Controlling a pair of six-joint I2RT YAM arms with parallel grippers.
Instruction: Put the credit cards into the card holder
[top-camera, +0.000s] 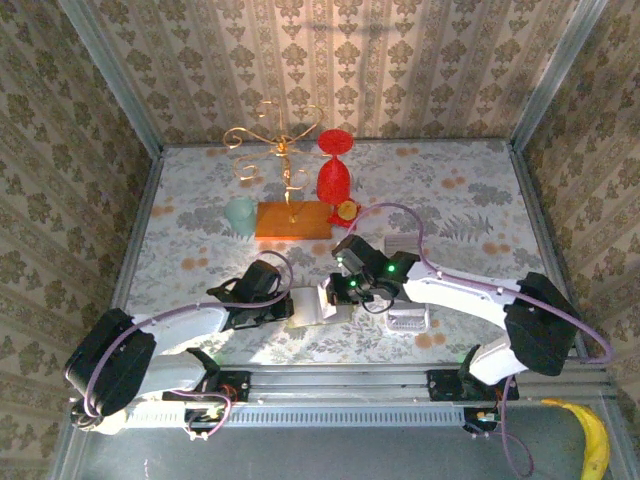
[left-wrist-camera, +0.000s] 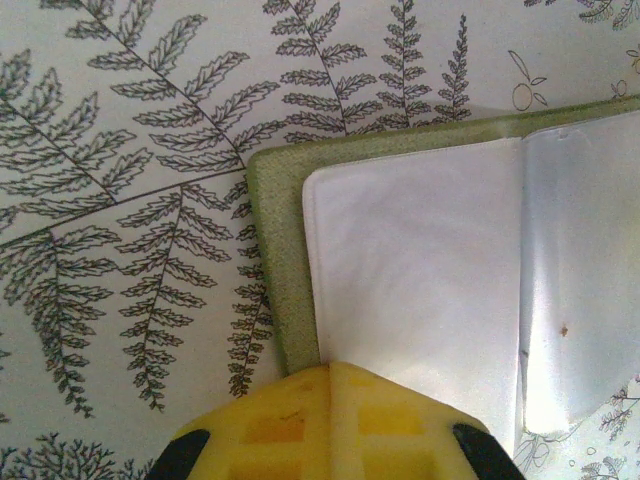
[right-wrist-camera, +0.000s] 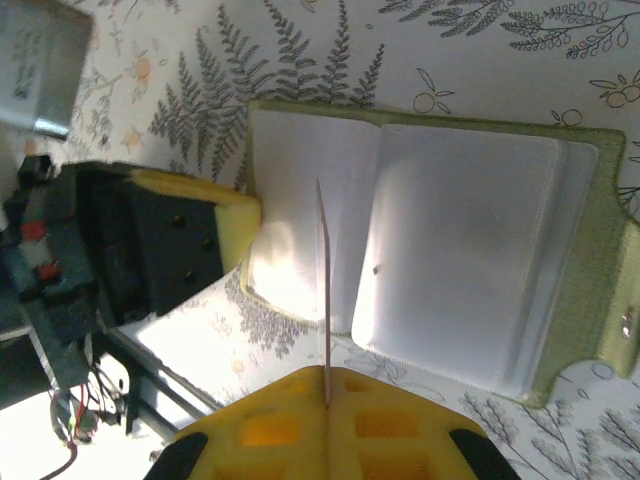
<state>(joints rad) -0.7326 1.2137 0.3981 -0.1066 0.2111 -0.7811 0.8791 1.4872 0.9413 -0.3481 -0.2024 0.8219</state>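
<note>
The card holder (top-camera: 308, 305) lies open on the table, olive-green outside with clear sleeves (right-wrist-camera: 450, 260) inside. My right gripper (right-wrist-camera: 327, 372) is shut on a thin credit card (right-wrist-camera: 323, 270), seen edge-on, standing upright just above the holder's middle fold. My left gripper (left-wrist-camera: 331, 366) is shut with nothing between its yellow fingers, and its tip rests on the holder's left page (left-wrist-camera: 400, 270) at its outer edge. In the top view the left gripper (top-camera: 283, 303) and right gripper (top-camera: 338, 292) flank the holder. A white plastic basket stands to the right, partly hidden by the right arm.
At the back stand a gold wire stand on an orange wooden base (top-camera: 291, 219), a red goblet (top-camera: 335, 170) and a pale green cup (top-camera: 240, 213). A banana (top-camera: 594, 440) lies off the table at the front right. Patterned walls enclose the table on three sides.
</note>
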